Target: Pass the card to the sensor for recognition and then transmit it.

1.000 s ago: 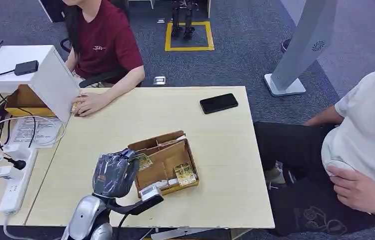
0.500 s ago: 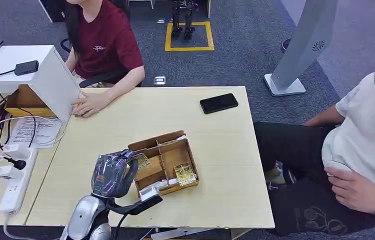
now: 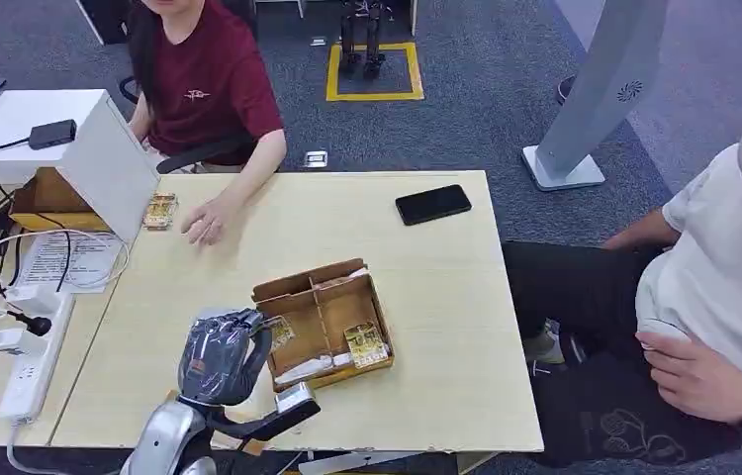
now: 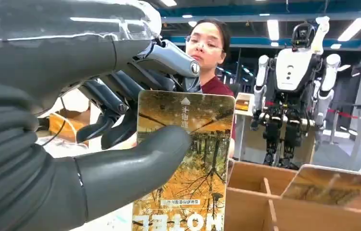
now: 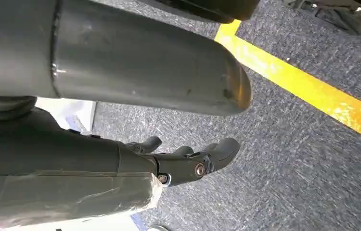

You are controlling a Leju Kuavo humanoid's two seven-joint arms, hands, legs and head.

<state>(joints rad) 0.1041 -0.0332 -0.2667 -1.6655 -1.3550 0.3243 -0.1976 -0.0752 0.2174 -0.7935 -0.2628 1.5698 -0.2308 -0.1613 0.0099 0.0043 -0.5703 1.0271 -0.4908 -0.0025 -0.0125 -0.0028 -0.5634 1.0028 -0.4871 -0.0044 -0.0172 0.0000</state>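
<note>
My left hand (image 4: 72,144) pinched the card (image 4: 183,163) upright between thumb and fingers, the white sensor box (image 3: 100,158) lying, apparently, well ahead and leftward.

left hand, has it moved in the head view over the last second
Yes. The left hand has drawn back from the cardboard box, toward the table's near edge.

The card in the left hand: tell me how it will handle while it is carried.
The card is probably stiff: it stands flat and unbent though the left hand pinches it by one edge. Its face looks glossy, so it may slip between thumb and fingers. Being thin, it is likely light.
</note>
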